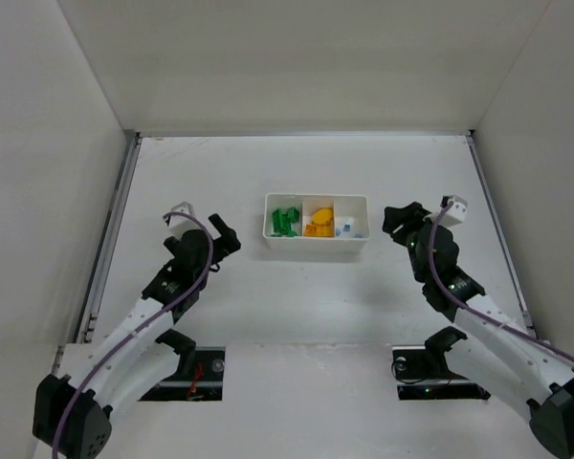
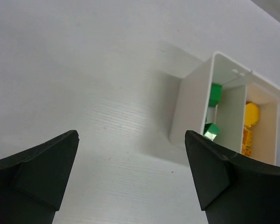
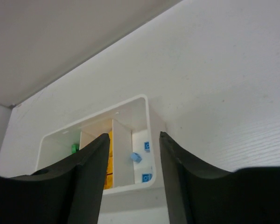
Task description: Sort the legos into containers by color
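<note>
The white three-compartment tray [image 1: 316, 247] sits mid-table. Green legos [image 1: 286, 221] lie in its left compartment, yellow-orange legos [image 1: 318, 224] in the middle one, and tiny light blue legos [image 1: 349, 229] in the right one. My left gripper [image 1: 228, 235] is open and empty, left of the tray and apart from it. My right gripper [image 1: 392, 225] is open and empty, just right of the tray. The left wrist view shows the tray's end wall [image 2: 191, 107], green legos [image 2: 215, 94] and an orange one [image 2: 252, 114]. The right wrist view shows blue legos [image 3: 136, 157] inside the tray [image 3: 149, 116].
White walls enclose the table on the left, back and right. A metal rail [image 1: 110, 229] runs along the left edge and another [image 1: 497, 229] along the right. The arm bases [image 1: 196, 368] stand at the near edge.
</note>
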